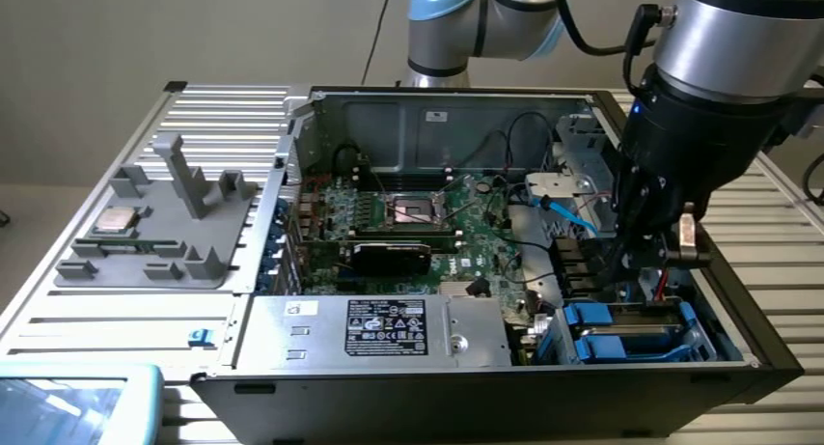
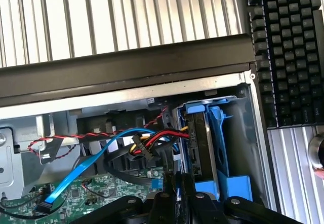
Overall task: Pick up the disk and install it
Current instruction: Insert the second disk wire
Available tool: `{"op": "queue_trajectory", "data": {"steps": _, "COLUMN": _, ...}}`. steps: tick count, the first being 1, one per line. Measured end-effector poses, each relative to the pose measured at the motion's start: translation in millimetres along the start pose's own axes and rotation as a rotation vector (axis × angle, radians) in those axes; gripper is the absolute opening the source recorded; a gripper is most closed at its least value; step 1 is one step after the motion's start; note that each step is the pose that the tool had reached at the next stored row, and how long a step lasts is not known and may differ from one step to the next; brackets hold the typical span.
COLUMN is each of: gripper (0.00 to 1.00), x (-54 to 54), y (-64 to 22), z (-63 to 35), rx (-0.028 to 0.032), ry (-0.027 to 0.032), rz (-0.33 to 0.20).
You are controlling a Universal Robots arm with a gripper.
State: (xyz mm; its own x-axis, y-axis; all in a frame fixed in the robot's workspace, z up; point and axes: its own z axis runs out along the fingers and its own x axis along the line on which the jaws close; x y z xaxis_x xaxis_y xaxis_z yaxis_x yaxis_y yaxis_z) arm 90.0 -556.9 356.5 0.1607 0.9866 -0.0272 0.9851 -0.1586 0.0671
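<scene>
Computer case (image 1: 721, 300), open on its side on a ribbed metal table (image 1: 77, 300), the largest thing in the scene; one case, black-walled, with one green motherboard (image 1: 425, 223) inside it. One robot arm (image 1: 721, 69), silver and black, reaches down into the case at the exterior view's right. Against the case's near wall lies one large grey box (image 1: 373, 331) carrying a black-and-white sticker. On the table at the exterior view's left sits one grey plastic fixture (image 1: 161, 233) with several upright posts, and on it rests one small square silver chip (image 1: 116, 220). The disk (image 2: 201, 143) stands on edge in the drive bay in the case's corner, at the exterior view's lower right; in the wrist view it appears as a dark, flat slab seen from the side, framed by bright blue plastic rails (image 2: 223, 148), with its label side not visible. One disk can be counted in the wrist view. Red, black and yellow wires (image 2: 152, 139) and one flat blue cable (image 2: 86, 176) run just beside it. The gripper (image 2: 180, 188) hangs right beside the disk, its fingers drawn together on something thin between them. One black keyboard (image 2: 288, 46) lies outside the case.
</scene>
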Motion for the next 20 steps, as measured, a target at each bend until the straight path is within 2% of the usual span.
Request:
{"op": "queue_trajectory", "data": {"steps": 2, "gripper": 0.16, "x": -1.9, "y": 0.3, "z": 0.1, "rx": 0.0135, "ry": 0.0073, "rz": 0.000}}
{"op": "queue_trajectory", "data": {"steps": 4, "gripper": 0.16, "x": -4.7, "y": 1.3, "z": 0.2, "rx": 0.0225, "ry": 0.0078, "rz": 0.000}}
{"op": "queue_trajectory", "data": {"steps": 5, "gripper": 0.16, "x": -5.6, "y": 2.1, "z": 0.2, "rx": 0.0251, "ry": 0.0073, "rz": 0.000}}
{"op": "queue_trajectory", "data": {"steps": 8, "gripper": 0.16, "x": -5.8, "y": 2.6, "z": 0.3, "rx": 0.0255, "ry": 0.0074, "rz": 0.001}}
{"op": "queue_trajectory", "data": {"steps": 10, "gripper": 0.16, "x": -6.9, "y": 7.1, "z": 0.6, "rx": 0.0322, "ry": 0.0063, "rz": 0.000}}
{"op": "queue_trajectory", "data": {"steps": 15, "gripper": 0.16, "x": -9.6, "y": 17.5, "z": 1.6, "rx": 0.0605, "ry": 0.0018, "rz": -0.001}}
{"op": "queue_trajectory", "data": {"steps": 20, "gripper": 0.16, "x": -11.9, "y": 30.1, "z": 3.0, "rx": 0.0980, "ry": -0.0043, "rz": -0.002}}
